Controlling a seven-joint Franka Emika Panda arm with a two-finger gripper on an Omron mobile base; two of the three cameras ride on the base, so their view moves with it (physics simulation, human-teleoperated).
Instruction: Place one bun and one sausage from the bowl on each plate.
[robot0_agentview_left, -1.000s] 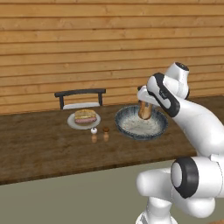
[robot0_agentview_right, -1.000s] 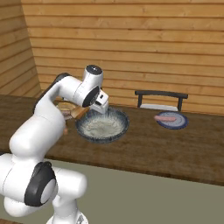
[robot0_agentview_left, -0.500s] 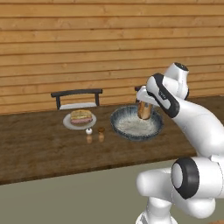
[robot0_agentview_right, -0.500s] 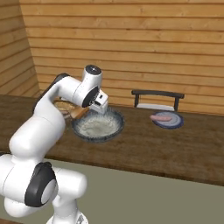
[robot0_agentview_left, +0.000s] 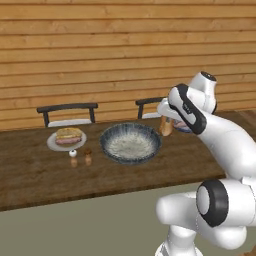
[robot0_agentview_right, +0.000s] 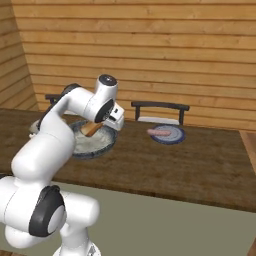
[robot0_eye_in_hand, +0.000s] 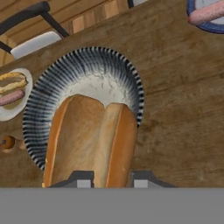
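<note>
Jaws pinch the bun (robot0_eye_in_hand: 89, 140) above the bowl's (robot0_agentview_left: 131, 143) right rim; the blue plate (robot0_agentview_right: 168, 135), holding only a sausage (robot0_agentview_right: 159, 132), lies farther right across the tabletop (robot0_agentview_left: 40, 172).

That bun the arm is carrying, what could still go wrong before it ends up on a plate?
The gripper pinches the bun only at one end, so it might slip and fall back into the bowl. The bluish plate is small and already holds a sausage, so the bun could knock that off or land on the table instead.
</note>
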